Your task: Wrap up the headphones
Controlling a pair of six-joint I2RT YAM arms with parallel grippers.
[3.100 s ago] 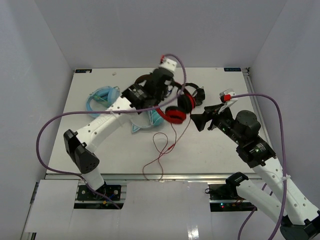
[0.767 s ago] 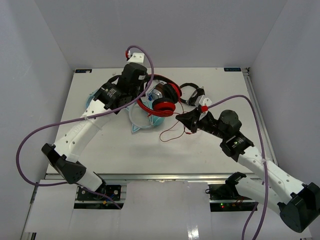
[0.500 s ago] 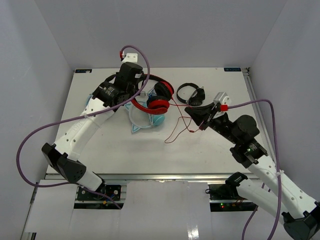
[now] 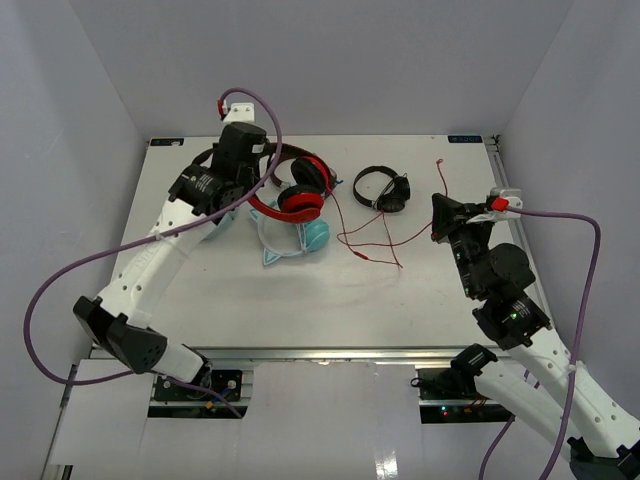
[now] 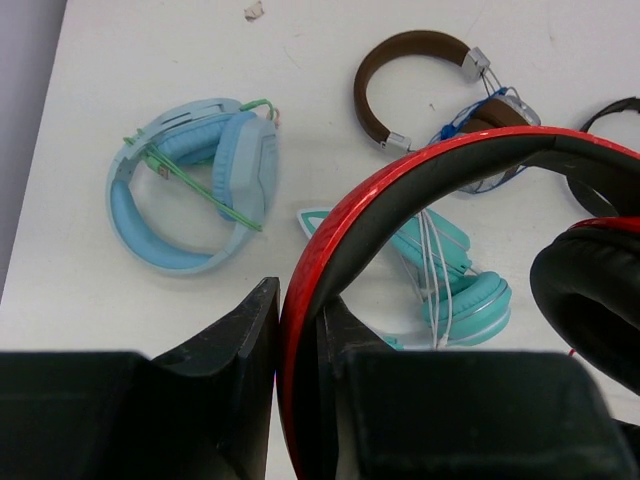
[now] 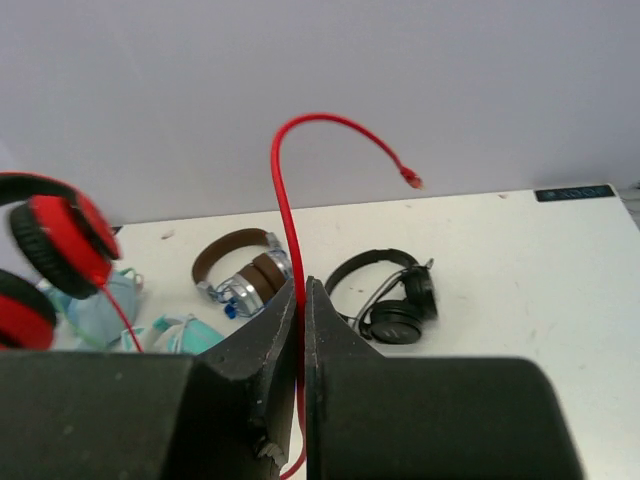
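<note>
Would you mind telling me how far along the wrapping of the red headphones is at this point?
Done: the left gripper is clamped on the headband of the headphones, and the right gripper is shut on the cable near its plug end. In hand: the cable is drawn out between them, slack trailing over the table. Left: no turn of cable lies round the headphones yet, so all the wrapping.
</note>
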